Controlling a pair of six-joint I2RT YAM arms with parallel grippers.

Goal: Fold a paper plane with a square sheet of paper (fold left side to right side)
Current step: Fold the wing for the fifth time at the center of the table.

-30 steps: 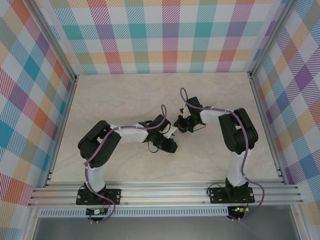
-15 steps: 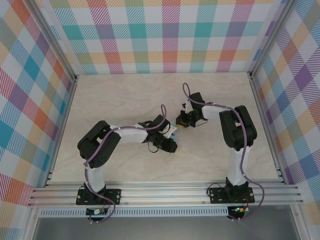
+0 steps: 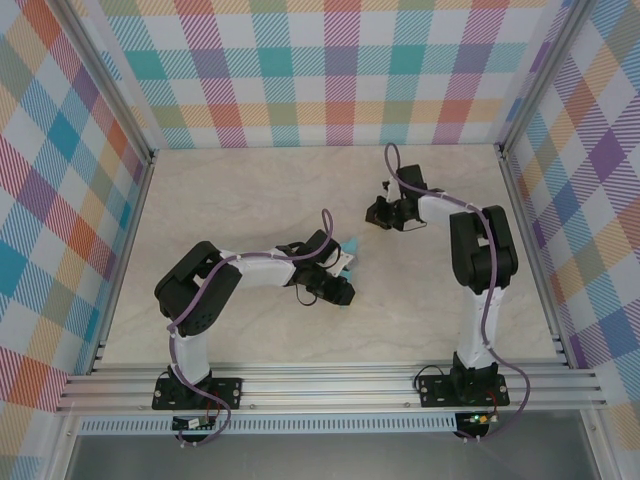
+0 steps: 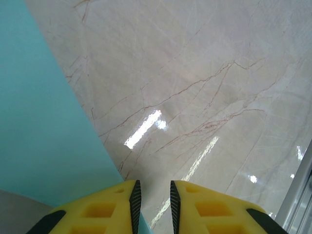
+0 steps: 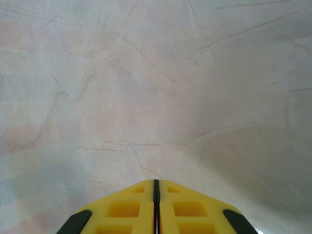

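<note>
**While folding is under way: progress and tally**

Since no flat square is seen on the table [image 3: 250,200], only a narrow turquoise paper [image 3: 352,246] at the tip of the left claw [image 3: 343,270], most folds are judged made; how many remain cannot be told. From the left wrist, the paper is seen running along the left of that claw's fingers [image 4: 97,209], which are parted by a narrow slit; whether paper is pinched there cannot be told. The right claw [image 3: 374,213] is pressed together, empty, well apart from the paper, above bare table. Counted: one paper, two arms, two claws.
</note>
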